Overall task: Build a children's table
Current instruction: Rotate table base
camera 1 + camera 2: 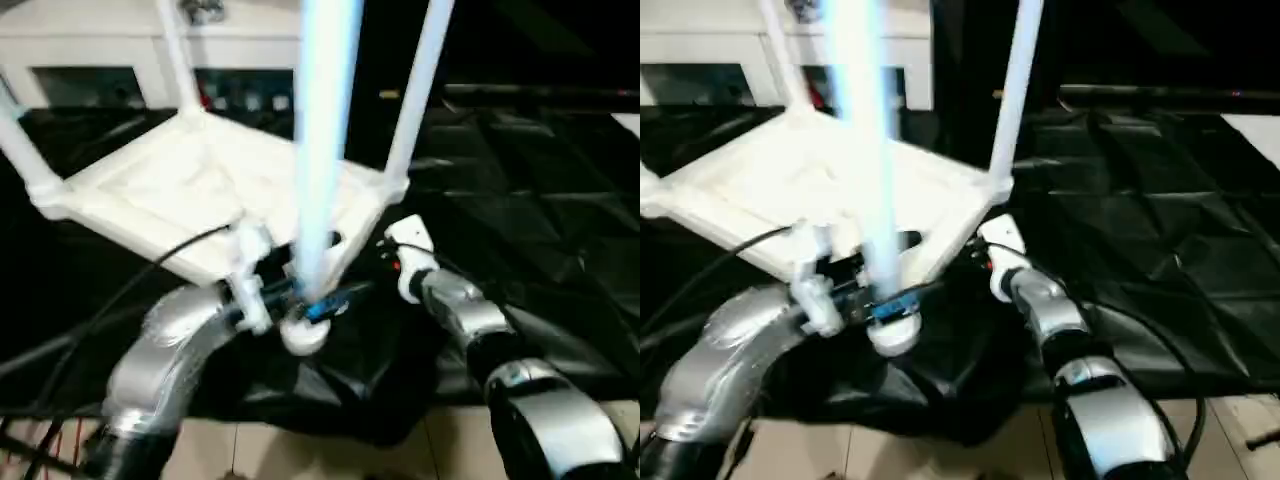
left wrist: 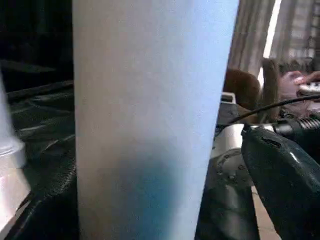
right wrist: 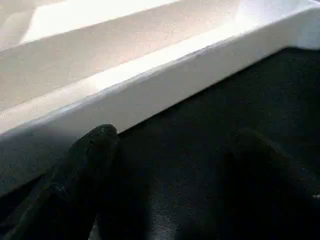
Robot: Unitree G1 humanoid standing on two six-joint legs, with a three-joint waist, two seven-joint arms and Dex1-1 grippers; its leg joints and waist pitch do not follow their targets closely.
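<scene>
White plastic table top (image 1: pixel 200 190) lies underside-up on the black-draped work table (image 1: pixel 1160 260), three legs (image 1: pixel 415 90) standing in its corner sockets. Left gripper (image 1: pixel 300 300) grasps the fourth leg (image 1: pixel 325 130) upright at the near corner. Right gripper (image 3: pixel 165 165), fingers (image 3: pixel 92 150) spread, sits beside the top's edge, holding nothing.

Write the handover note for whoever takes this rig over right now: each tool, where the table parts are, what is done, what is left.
Left tool: wrapped around the near leg close to its base, at the near corner socket of the top.
Right tool: open, empty, by the top's right edge, over the black cloth.
Tabletop: upside down on the cloth, ribbed side up.
Done: three legs stand in the other corners, one of them at.
Left: whether the near leg is fully seated cannot be told; check it, then turn the table upright.
</scene>
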